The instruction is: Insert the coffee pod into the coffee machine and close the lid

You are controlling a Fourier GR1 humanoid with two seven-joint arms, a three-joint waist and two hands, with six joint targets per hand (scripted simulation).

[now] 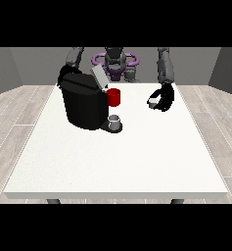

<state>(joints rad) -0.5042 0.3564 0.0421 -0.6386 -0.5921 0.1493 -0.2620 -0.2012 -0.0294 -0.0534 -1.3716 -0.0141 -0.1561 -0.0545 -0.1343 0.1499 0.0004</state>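
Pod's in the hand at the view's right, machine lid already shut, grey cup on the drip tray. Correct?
Not quite. The front view shows the coffee machine lid raised, not shut. The rest holds: the pod is in the hand at the view's right, and the grey cup sits on the drip tray.

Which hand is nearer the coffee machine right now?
The robot's right hand, at the view's left, sits against the coffee machine. The hand at the view's right holds the pod, well apart from it.

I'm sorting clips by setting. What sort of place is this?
Probably a bare test room set up as a coffee corner: a large white table on a wood-plank floor with plain grey walls, bearing only a black coffee machine with a red pod holder, and a small grey cup.
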